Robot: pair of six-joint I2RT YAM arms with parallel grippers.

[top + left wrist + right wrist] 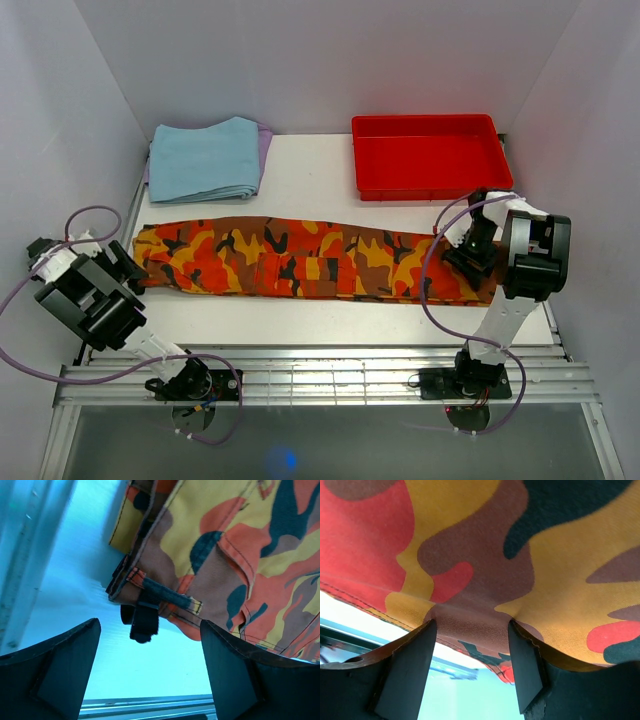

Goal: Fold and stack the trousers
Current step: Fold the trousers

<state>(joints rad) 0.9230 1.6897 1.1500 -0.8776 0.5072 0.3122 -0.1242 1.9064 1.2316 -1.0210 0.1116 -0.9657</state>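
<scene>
Top external view: white table (300, 325); the trousers (300, 262) lie as a long strip across its middle, nine to three o'clock; left gripper (149, 625) at nine, jaws spread wide, empty, just off the cloth's end; right gripper (470, 625) at three, part open around the trousers' edge.

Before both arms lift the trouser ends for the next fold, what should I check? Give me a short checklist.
1. Trousers lie flat in one long strip: ok.
2. Left gripper holds its end: not ok, jaws open, cloth beyond the fingertips.
3. Right gripper grips firmly: not ok, jaws part open; cloth bunches between its fingers.
4. Red tray and light blue folded cloth apart from the trousers: ok.
</scene>
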